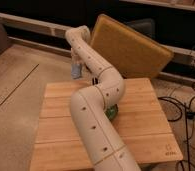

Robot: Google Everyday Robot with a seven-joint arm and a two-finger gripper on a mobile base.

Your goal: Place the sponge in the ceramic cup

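camera view | gripper (pixel 77 63) up over the worktop's (pixel 141 125) far left edge, pinched shut on the sponge (pixel 76 72) | sponge hangs in the air, clear of the wood | arm (pixel 98 117) snakes across the worktop | cushion (pixel 131 47) leans behind | green thing (pixel 111 113) peeks from under the arm
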